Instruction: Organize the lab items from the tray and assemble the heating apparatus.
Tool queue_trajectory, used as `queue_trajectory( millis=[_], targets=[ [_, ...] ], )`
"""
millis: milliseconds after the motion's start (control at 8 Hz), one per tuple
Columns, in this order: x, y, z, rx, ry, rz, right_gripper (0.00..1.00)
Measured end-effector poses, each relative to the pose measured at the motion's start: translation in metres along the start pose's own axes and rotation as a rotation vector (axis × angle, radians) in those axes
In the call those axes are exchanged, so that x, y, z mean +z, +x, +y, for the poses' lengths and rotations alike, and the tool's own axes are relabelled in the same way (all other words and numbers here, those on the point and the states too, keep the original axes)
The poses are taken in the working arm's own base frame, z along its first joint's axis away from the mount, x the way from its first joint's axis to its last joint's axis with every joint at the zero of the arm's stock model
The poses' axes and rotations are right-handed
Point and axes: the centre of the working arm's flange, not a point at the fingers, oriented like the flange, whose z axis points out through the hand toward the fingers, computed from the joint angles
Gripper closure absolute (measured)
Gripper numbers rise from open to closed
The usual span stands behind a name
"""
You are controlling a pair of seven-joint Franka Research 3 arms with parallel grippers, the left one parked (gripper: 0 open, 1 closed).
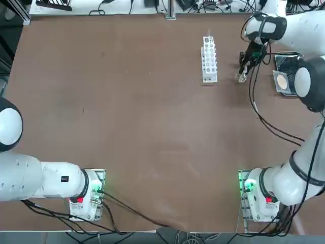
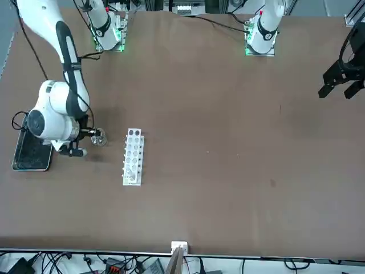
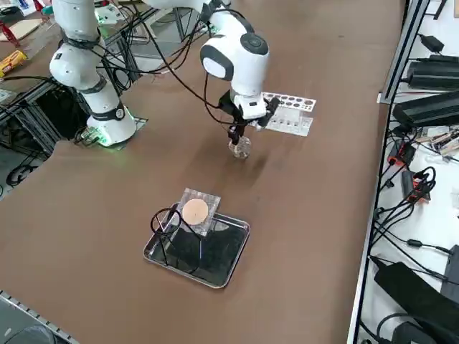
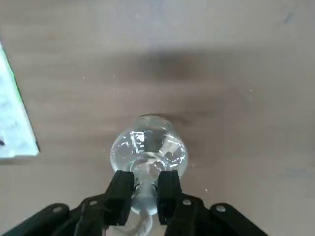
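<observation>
Brown table (image 3: 107,236); tray (image 1: 285,62) half-hidden under right arm, its jaws gripping burner (image 4: 148,150).

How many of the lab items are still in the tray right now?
2: the wire tripod and mesh in the tray. The glass burner is in the right gripper.

Broad brown surface (image 1: 142,127), tangled black cables (image 1: 203,5) along its far edge, black power supplies (image 3: 430,107) on a white side bench, aluminium framing (image 3: 36,107) at one corner
</observation>
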Motion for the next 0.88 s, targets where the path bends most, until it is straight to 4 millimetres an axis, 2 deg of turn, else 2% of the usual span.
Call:
queue_trajectory(
  millis=[375,750,875],
  targets=[
    [0.004,-0.005,0.013,-0.030,0.003,-0.015,0.66],
    [0.003,-0.004,0.015,-0.037,0.001,-0.014,0.44],
    [-0.001,-0.003,0.015,-0.038,0.001,-0.009,0.28]
  ],
)
